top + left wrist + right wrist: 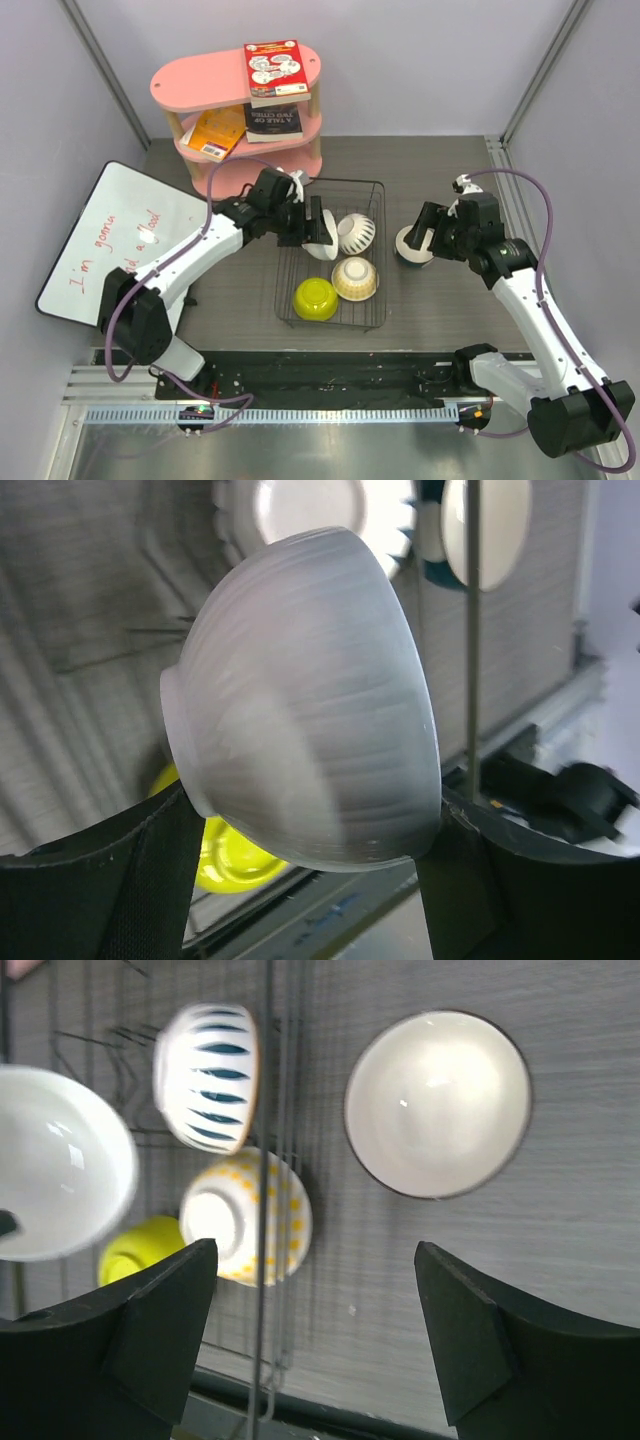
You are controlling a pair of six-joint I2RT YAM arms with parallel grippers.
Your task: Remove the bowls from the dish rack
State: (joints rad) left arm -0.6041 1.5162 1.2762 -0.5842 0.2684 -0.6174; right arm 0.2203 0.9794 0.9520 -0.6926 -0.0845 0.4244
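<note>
**White bowl** [310,710]: ribbed outside, glossy, tipped on its side. The left jaws are closed on it from both sides, over the far-left part of the rack [368,310]. Whether it is clear of the wires I cannot tell.

**Handling, as I judge it:** rigid, glazed and likely slippery, light enough for one arm, and apt to chip if knocked on the wire. The smooth curved wall gives little purchase. A pinch over the rim, one jaw inside and one outside, looks the surer hold.

**In the rack:**
- Striped bowl [207,1077]: on its side at the far-right part.
- Dotted bowl [245,1218]: upside down, just nearer than the striped one.
- Green bowl [315,298]: upside down at the near-left part.

**Out of the rack:** dark-rimmed bowl [437,1103], upright on the worktop [440,300], just right of the rack. The right jaws stand open and empty over it.

**Worktop:** dark grey with a woodgrain texture, flat and hard, so the bowls need setting down gently.

**Room:**
- Pink shelf [200,85] with books [272,65] at the far-left corner.
- Whiteboard [100,240] along the left edge.
- Pale panel walls on three sides.
- Metal rail at the near edge by the arm bases.
</note>
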